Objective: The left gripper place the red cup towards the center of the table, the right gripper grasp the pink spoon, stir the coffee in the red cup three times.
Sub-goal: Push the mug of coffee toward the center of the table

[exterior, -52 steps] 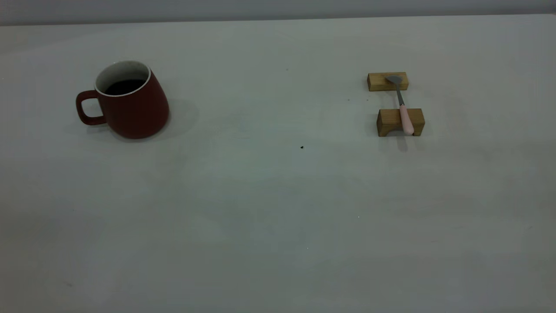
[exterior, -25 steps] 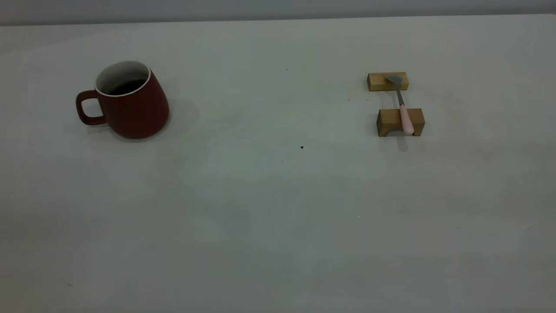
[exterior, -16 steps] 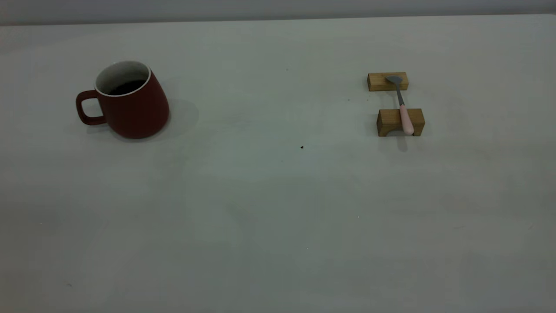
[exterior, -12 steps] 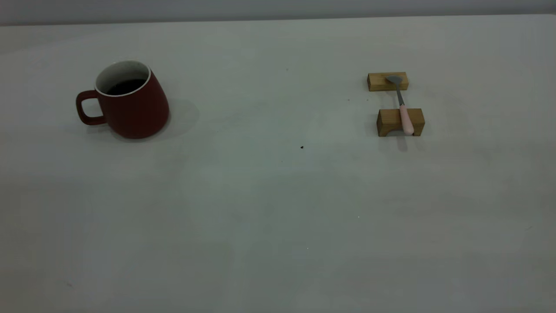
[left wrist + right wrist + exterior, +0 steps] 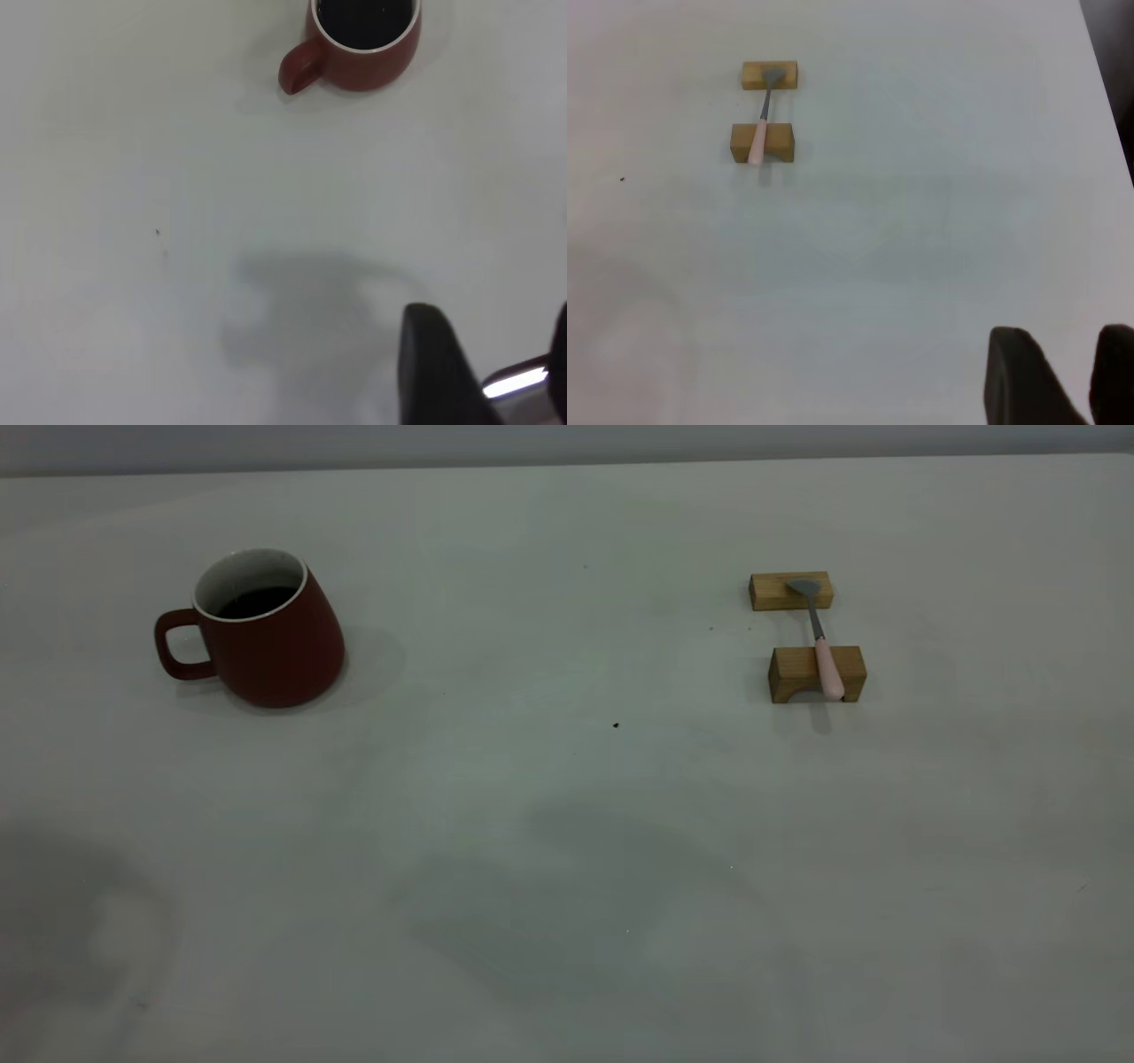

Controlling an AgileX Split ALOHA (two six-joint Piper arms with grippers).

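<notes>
Left gripper [image 5: 496,372], fingers apart w/ nothing held, hovers well apart from red cup [image 5: 266,638] w/ dark flat coffee [image 5: 255,602] on smooth table [image 5: 567,824], right gripper [image 5: 1063,381] also open & empty, far from pink spoon [image 5: 819,642] resting across two wood blocks [image 5: 815,673].

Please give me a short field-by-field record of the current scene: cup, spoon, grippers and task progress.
red cup: upright on the table, left side, handle pointing left
coffee: dark liquid inside the cup
pink spoon: lying across two wooden blocks, right side
left gripper: above bare table, well away from the cup, open
right gripper: above bare table, well away from the spoon, open
progress: cup not yet moved to centre, spoon not yet grasped
</notes>
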